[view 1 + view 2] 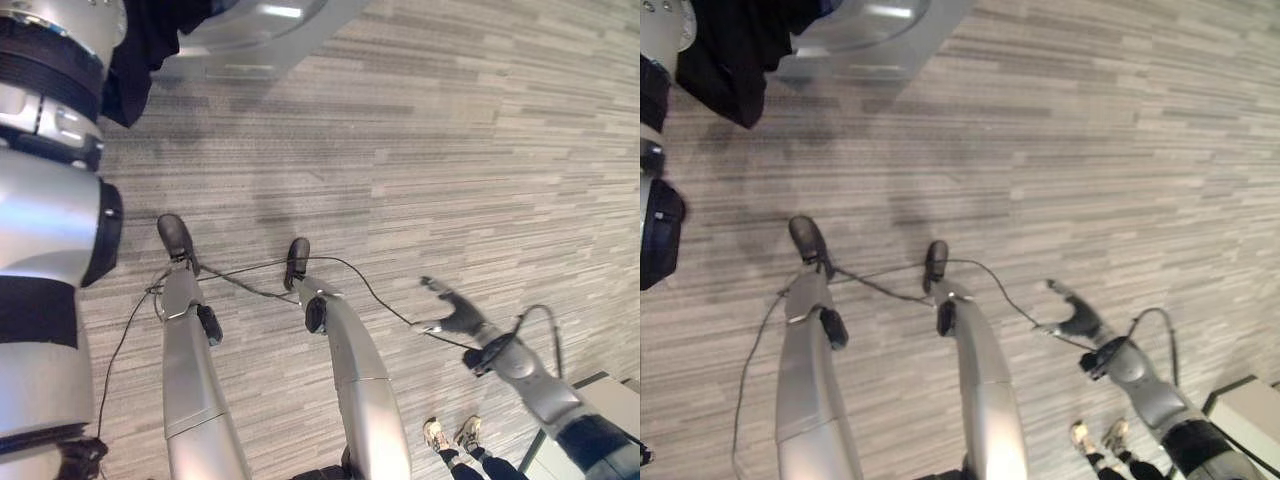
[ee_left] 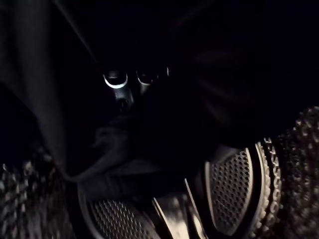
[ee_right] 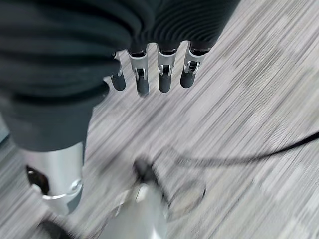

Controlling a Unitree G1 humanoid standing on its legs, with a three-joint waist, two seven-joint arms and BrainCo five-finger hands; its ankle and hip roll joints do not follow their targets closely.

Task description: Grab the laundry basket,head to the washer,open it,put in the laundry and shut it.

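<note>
A black garment hangs at the top left, beside my raised left arm and in front of a curved silver-grey washer part. In the left wrist view my left hand sits in the dark among black cloth, with perforated drum metal close beneath it. My right hand hangs low at the right above the floor. It is open, its fingers straight and holding nothing. I see no laundry basket.
Grey striped carpet floor spreads across the middle and right. A person's light shoes stand at the bottom edge, near my right arm. A pale box-like edge shows at the bottom right corner.
</note>
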